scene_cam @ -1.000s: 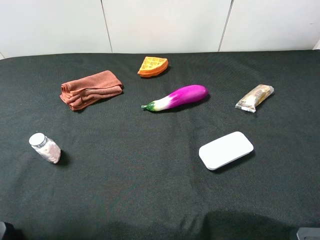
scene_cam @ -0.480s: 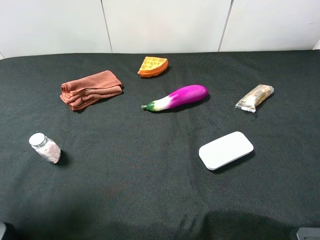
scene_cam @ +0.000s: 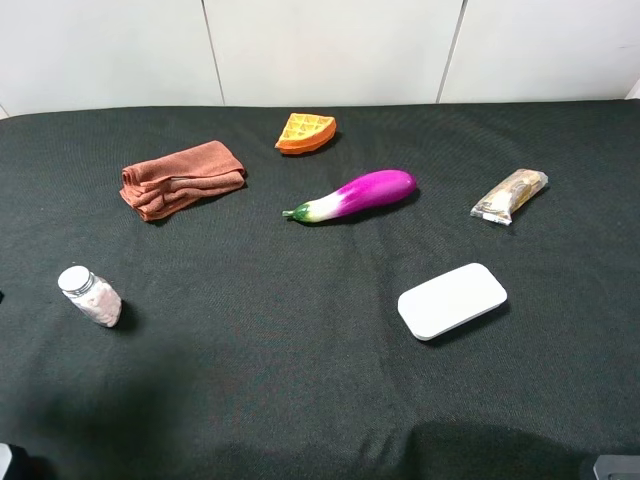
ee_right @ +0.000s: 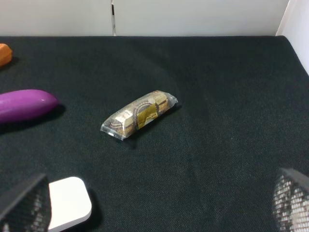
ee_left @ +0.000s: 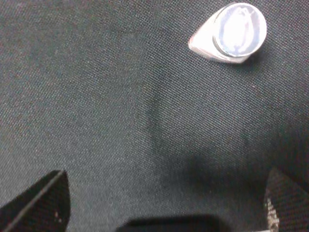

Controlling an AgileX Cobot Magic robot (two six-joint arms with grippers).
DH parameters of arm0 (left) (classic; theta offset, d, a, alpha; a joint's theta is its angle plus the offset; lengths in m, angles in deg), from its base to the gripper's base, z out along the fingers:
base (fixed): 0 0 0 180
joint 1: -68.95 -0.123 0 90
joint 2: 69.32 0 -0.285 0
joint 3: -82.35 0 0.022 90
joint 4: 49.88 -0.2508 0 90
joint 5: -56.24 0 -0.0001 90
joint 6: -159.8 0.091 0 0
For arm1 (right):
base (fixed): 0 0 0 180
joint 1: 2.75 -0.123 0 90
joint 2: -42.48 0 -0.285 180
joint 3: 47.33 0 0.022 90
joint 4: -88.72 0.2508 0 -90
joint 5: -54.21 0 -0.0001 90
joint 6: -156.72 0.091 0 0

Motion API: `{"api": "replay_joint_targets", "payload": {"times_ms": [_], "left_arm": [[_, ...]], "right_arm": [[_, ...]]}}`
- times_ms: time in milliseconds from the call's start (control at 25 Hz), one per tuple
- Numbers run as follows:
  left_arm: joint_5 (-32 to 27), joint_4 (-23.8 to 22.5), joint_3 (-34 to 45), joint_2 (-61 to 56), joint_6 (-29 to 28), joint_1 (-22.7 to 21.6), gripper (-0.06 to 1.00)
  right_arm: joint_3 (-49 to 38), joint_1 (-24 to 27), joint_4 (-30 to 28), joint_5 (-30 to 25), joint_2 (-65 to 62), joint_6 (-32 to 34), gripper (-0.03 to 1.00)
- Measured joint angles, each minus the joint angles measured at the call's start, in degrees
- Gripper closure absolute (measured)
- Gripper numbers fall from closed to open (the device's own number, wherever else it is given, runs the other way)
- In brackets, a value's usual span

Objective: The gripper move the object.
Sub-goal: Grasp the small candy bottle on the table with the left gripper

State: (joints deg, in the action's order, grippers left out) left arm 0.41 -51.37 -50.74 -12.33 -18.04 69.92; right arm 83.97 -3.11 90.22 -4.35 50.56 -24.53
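The small clear shaker jar (scene_cam: 90,296) with a white cap and pale pinkish contents stands on the black cloth at the left. In the left wrist view the jar (ee_left: 231,31) is seen from above, ahead of my left gripper (ee_left: 164,198) and off to one side. The left gripper is open and empty, with its dark fingertips (ee_left: 41,200) wide apart above the cloth. My right gripper (ee_right: 159,203) is open and empty, well above the cloth on the right side. Both arms are almost wholly outside the high view.
A brown folded cloth (scene_cam: 182,178), an orange waffle piece (scene_cam: 306,132) and a purple eggplant (scene_cam: 355,195) lie towards the back. A wrapped snack bar (scene_cam: 510,195) and a white flat rounded box (scene_cam: 452,300) lie at the right. A white wall stands behind the table.
No object has moved. The shadow on the cloth at the lower left has shifted slightly towards the jar.
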Motion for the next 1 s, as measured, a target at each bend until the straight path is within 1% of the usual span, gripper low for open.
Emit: {"api": "replay_joint_targets", "payload": {"times_ms": [280, 400, 520, 840, 1000], "left_arm": [[5.1, 0.0, -0.1, 5.8, 3.3, 0.0, 0.10], [6.6, -0.1, -0.1, 7.2, 5.8, 0.4, 0.10], [7.8, -0.1, -0.1, 7.5, 10.0, 1.8, 0.10], [8.2, -0.1, -0.1, 7.5, 21.4, 4.9, 0.10], [8.6, -0.1, -0.1, 7.5, 25.8, 5.0, 0.10]], "right_arm": [[0.0, 0.0, 0.0, 0.0, 0.0, 0.0, 0.27], [0.0, 0.0, 0.0, 0.0, 0.0, 0.0, 0.27], [0.0, 0.0, 0.0, 0.0, 0.0, 0.0, 0.27], [0.0, 0.0, 0.0, 0.0, 0.0, 0.0, 0.27], [0.0, 0.0, 0.0, 0.0, 0.0, 0.0, 0.27]]}}
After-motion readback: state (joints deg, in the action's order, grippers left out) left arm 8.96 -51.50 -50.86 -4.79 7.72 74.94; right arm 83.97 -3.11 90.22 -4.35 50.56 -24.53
